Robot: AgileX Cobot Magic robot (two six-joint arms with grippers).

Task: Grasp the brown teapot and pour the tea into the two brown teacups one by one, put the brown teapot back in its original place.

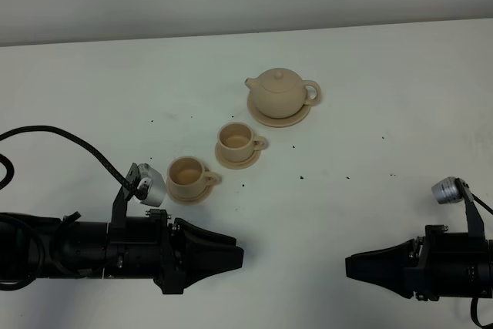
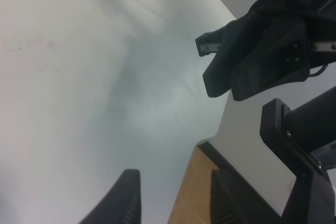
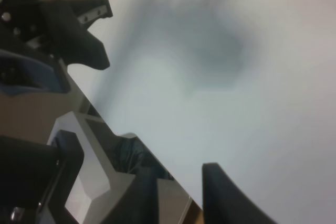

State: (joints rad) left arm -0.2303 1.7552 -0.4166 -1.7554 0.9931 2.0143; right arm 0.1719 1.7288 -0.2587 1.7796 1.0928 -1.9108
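Note:
The brown teapot stands with its lid on, on its wide saucer, the original place, at the back middle of the table. The two brown teacups sit on small saucers in a diagonal line in front of it: one nearer the pot, the other further front left. My left gripper lies low at the front left, pointing right, just in front of the front-left cup. My right gripper lies at the front right, pointing left. Both wrist views show a gap between the fingers, with nothing held.
The white table carries a few small dark specks around the cups. In the left wrist view the table's front edge and brown floor show between the fingers, and the right gripper faces it.

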